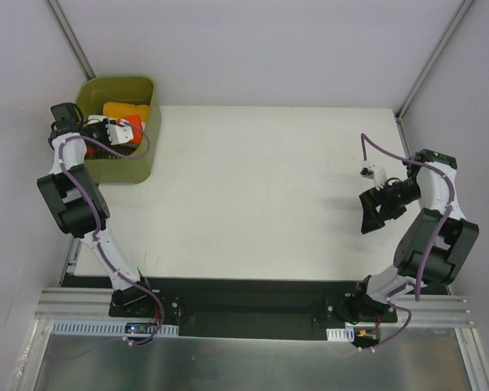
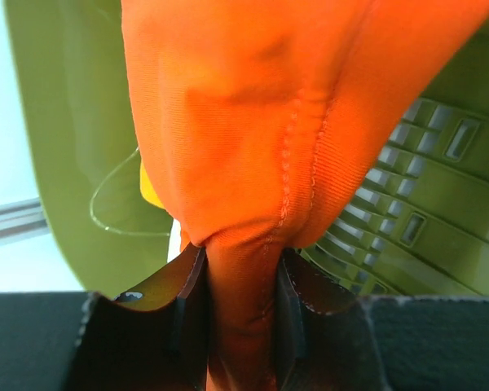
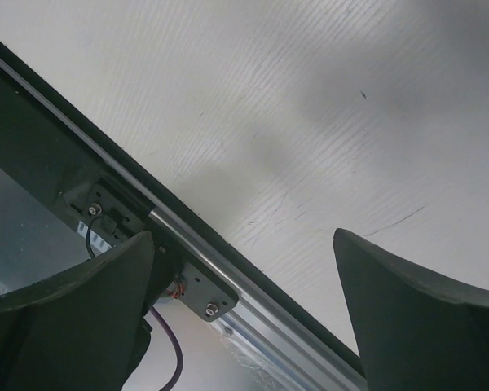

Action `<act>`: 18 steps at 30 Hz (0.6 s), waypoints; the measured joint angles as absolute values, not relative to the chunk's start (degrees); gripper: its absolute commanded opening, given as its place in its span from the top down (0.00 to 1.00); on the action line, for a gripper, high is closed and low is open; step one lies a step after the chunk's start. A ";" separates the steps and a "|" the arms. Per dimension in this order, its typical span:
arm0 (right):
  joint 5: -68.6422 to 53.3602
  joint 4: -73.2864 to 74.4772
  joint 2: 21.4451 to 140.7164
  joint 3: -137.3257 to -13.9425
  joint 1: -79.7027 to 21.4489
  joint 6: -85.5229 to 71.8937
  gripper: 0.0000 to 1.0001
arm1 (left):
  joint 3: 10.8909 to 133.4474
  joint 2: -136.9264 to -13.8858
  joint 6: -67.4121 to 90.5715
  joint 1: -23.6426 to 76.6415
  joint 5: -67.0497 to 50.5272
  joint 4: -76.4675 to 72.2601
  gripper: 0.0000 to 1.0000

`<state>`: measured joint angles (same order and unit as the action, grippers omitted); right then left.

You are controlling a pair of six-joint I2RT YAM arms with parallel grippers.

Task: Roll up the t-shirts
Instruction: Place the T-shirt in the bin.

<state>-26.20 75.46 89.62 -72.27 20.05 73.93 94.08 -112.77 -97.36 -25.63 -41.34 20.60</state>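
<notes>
A bright red-orange t-shirt (image 2: 253, 122) hangs bunched inside the olive-green bin (image 2: 73, 122). My left gripper (image 2: 240, 261) is shut on a fold of it, with cloth filling the gap between the fingers. A sliver of yellow-orange cloth (image 2: 150, 191) and a bit of white show behind it. In the top view the left gripper (image 1: 121, 130) is down in the bin (image 1: 138, 167) at the table's far left corner, with orange cloth (image 1: 124, 110) beside it. My right gripper (image 1: 368, 213) is open and empty above the right side of the table; it also shows in the right wrist view (image 3: 243, 244).
The white table (image 1: 261, 187) lies between the arms. The bin's ribbed wall (image 2: 424, 204) is close to the right of the left gripper. Below the right gripper are the table's near edge and a metal rail (image 3: 187, 236). Frame posts stand at the back corners.
</notes>
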 measured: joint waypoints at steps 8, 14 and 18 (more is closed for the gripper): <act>-24.18 75.40 89.19 -69.69 20.08 73.56 0.04 | 95.00 -116.46 -106.00 -25.89 -41.95 23.38 1.00; -22.11 75.44 88.88 -68.16 20.08 73.06 0.04 | 95.02 -118.93 -109.34 -26.35 -43.11 23.35 1.00; -21.12 75.42 88.88 -68.16 20.08 72.66 0.04 | 95.02 -119.87 -109.95 -26.52 -44.12 23.16 1.00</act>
